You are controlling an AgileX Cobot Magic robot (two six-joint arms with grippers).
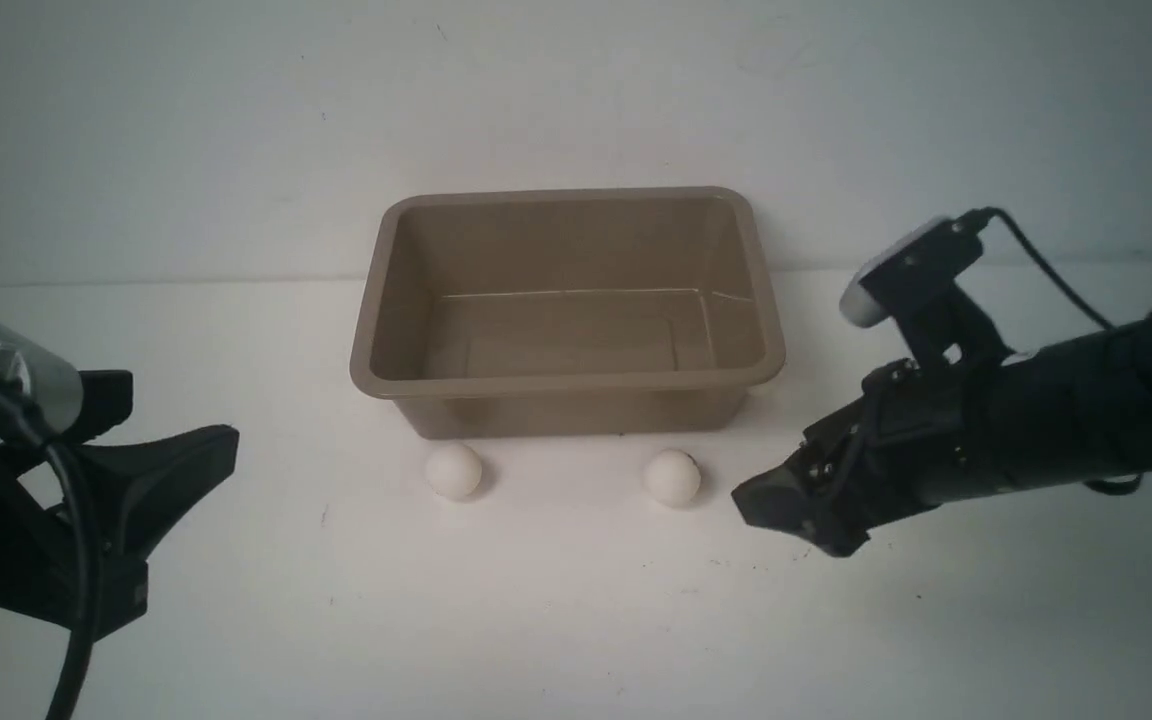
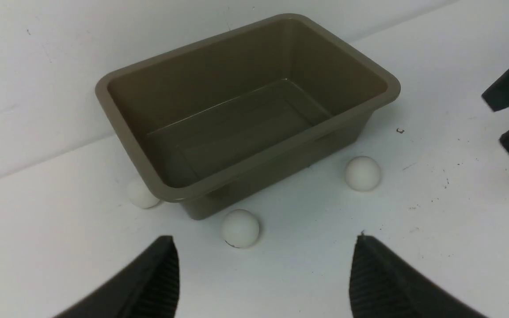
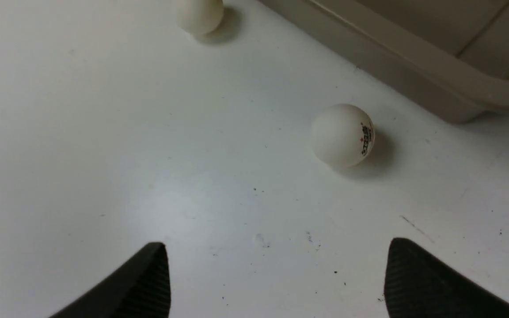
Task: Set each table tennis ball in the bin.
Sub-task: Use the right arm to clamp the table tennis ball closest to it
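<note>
L gripper (image 2: 263, 238) spread, empty, R gripper (image 3: 276, 243) spread nr ball (image 3: 343, 134), by bin (image 1: 566, 385)

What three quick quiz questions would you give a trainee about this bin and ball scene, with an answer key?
1. True or false: the rectangular taupe plastic bin already holds a ball.
2. How many small white table tennis balls show outside it in the left wrist view? A) one B) three C) five
3. Which black gripper is open right next to the ball with red print?
Key: 1 false; 2 B; 3 the right gripper.
</note>
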